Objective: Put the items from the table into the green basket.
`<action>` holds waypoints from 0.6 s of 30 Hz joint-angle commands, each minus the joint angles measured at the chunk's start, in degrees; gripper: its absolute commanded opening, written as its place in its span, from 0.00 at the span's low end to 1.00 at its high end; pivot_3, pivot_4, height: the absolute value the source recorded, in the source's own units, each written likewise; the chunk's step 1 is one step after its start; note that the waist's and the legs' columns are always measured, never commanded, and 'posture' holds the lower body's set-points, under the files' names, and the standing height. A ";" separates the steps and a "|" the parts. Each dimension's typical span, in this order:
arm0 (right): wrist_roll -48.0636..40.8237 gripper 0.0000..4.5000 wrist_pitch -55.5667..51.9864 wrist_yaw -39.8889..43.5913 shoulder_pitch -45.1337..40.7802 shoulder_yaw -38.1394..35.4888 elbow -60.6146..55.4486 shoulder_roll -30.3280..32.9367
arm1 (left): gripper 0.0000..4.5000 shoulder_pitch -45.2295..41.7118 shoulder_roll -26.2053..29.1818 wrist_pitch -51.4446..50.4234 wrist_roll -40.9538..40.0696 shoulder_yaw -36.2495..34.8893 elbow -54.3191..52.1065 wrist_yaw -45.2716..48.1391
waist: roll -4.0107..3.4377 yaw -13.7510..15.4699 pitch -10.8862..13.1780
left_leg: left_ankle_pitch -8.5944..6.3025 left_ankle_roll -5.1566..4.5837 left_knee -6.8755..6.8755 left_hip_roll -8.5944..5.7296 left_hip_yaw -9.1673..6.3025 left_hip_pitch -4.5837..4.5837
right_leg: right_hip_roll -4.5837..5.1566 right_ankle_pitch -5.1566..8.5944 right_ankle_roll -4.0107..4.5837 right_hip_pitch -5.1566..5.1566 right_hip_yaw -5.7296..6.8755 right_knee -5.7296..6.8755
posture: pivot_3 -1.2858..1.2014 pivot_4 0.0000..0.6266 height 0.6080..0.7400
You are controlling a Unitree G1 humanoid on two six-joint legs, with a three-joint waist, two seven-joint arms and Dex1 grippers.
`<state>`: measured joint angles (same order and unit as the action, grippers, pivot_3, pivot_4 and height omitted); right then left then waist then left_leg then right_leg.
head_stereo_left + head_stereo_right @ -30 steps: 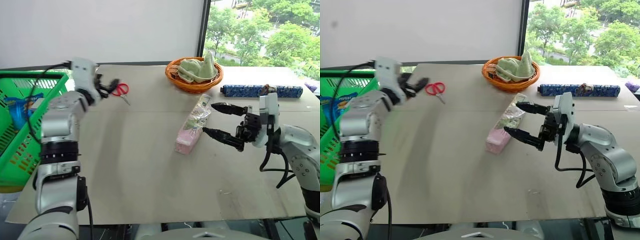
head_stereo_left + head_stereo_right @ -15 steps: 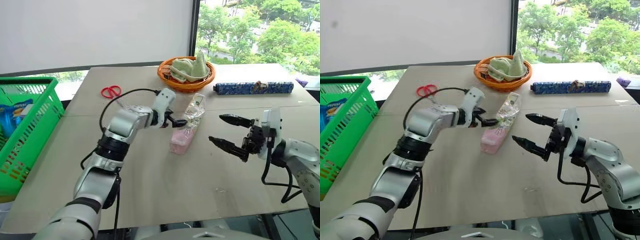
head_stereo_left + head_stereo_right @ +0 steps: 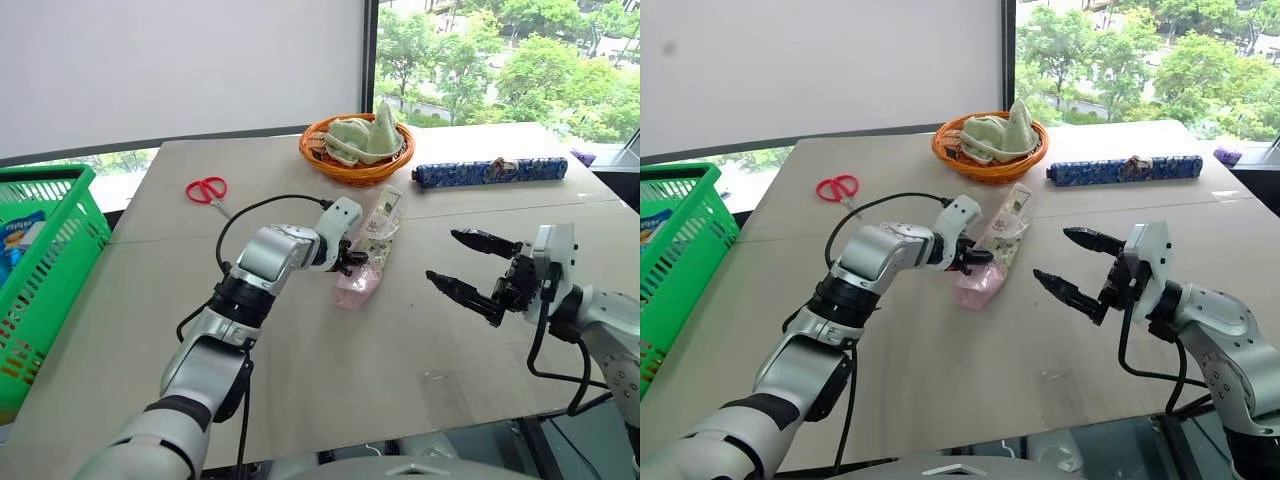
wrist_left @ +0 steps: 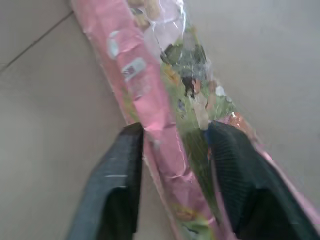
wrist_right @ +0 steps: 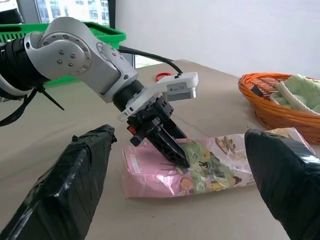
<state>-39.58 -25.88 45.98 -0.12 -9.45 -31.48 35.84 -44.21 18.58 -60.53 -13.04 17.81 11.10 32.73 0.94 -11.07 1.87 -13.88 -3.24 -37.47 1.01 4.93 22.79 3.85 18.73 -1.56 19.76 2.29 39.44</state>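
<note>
Left hand [image 3: 352, 263] pinches flowery packet [image 3: 366, 252] (right hand [image 3: 465, 268] agape)

You see a pale grey-beige table [image 3: 300, 380]. On it, the packet [image 3: 365, 255] is clear with a pink lower end and a green flowery print. The scissors [image 3: 206, 189] have red handles. The round wicker basket [image 3: 345, 165] is orange and holds pale green cloths [image 3: 362, 135]. The long roll [image 3: 490, 171] is dark blue with a pale speckled pattern. The lattice basket [image 3: 45, 260] is bright green, with a blue packet [image 3: 15, 245] inside it.
</note>
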 commanded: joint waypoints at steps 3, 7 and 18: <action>0.09 1.00 1.74 0.50 -0.25 -0.95 -1.41 0.33 | 0.01 -0.94 -1.00 7.52 2.08 -4.14 3.61 -3.28 | -0.01 -0.22 0.00 | 0.00 0.00 -0.02 0.00 0.01 -0.02 | 0.01 -0.01 -0.01 -0.02 0.00 0.00 | 0.37 0.00 1.00; -0.10 1.00 1.67 0.91 -1.63 -0.44 -0.95 0.33 | 0.01 -5.47 -0.48 16.40 3.13 -11.52 8.76 -9.16 | 0.01 -0.79 0.04 | -0.09 -0.16 -0.03 0.00 0.00 -0.01 | 0.00 -0.02 -0.03 -0.01 0.00 0.02 | 0.37 0.00 1.00; -4.64 1.00 -0.91 3.28 -8.54 3.46 -0.76 -1.13 | 0.01 -23.87 29.88 42.09 16.79 -18.63 36.27 -20.88 | 0.24 -2.14 0.33 | 0.03 0.05 0.21 0.08 -0.03 0.11 | -0.35 -0.01 -0.04 0.41 -0.33 0.09 | 0.41 0.00 1.00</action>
<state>-42.26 -26.46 48.56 -6.92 -5.89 -31.17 34.97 -65.92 46.61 -22.26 2.34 0.21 45.69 12.70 1.19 -13.21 2.20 -13.85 -3.19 -37.22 1.08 4.88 22.91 3.51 18.73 -1.60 20.15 1.98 39.45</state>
